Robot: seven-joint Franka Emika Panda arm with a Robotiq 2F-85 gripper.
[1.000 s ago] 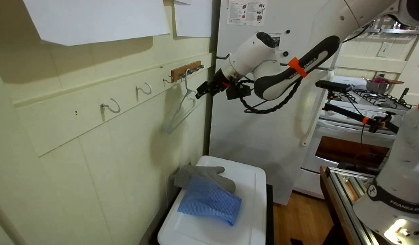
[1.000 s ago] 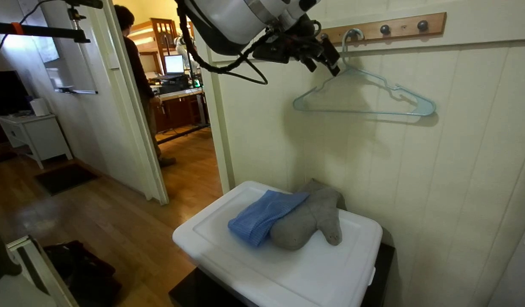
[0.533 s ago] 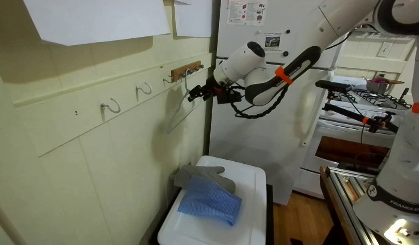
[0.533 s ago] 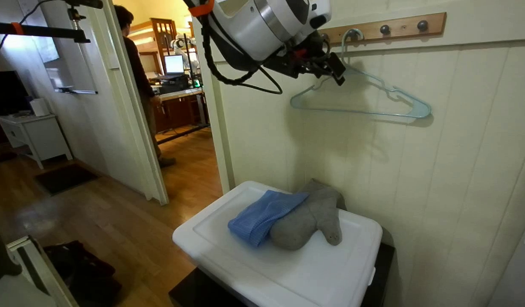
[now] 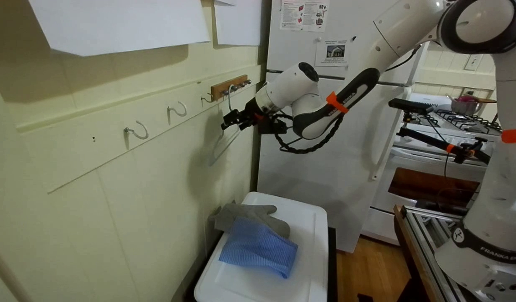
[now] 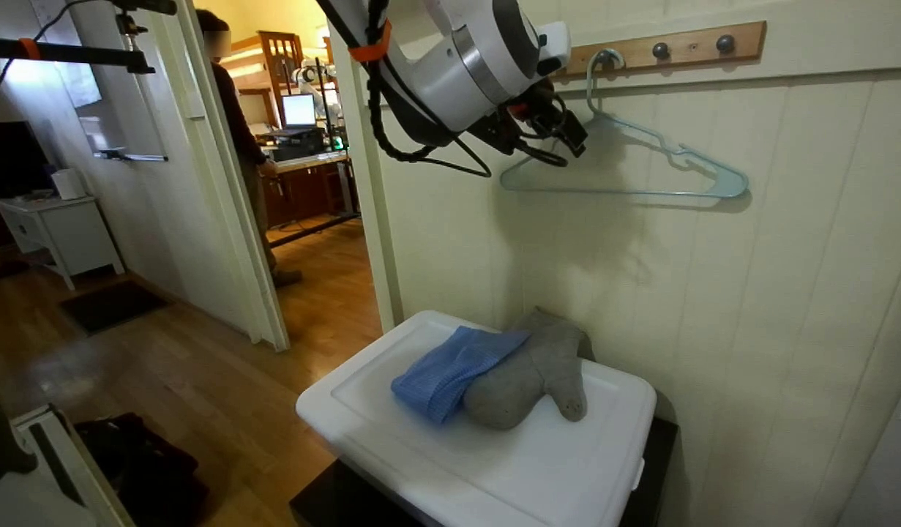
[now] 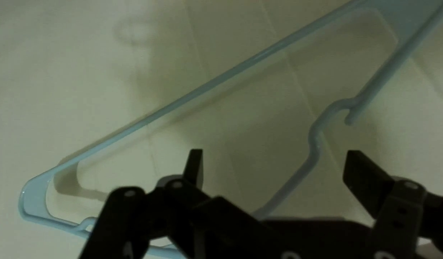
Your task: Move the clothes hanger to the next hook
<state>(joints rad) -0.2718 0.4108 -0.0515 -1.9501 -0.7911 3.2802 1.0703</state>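
The clothes hanger, thin and pale blue, hangs by its top hook on a dark knob of a wooden rack; it shows in both exterior views point(image 5: 226, 147) point(image 6: 640, 193). In the wrist view the hanger point(image 7: 203, 88) spans the picture diagonally. My gripper point(image 7: 275, 158) is open. One sloping arm of the hanger passes between its fingers as seen from the wrist, with a gap on both sides. In both exterior views the gripper point(image 5: 227, 121) point(image 6: 573, 139) is just below the hanger's hook and covers part of its upper arm. Whether it touches the hanger I cannot tell.
The wooden rack point(image 5: 218, 91) point(image 6: 692, 46) carries more knobs, such as the neighbouring knob point(image 6: 661, 51). Curved hooks point(image 5: 139, 131) stick out along the wall. A white bin lid point(image 6: 567, 468) below holds a blue cloth point(image 6: 450, 373) and a grey mitt point(image 6: 520, 380). A fridge point(image 5: 308, 176) stands behind.
My gripper has moved closer to the wall and lower, to the hanger's upper part. The hanger shifted slightly and swung back, staying on its knob. The fingers stay apart.
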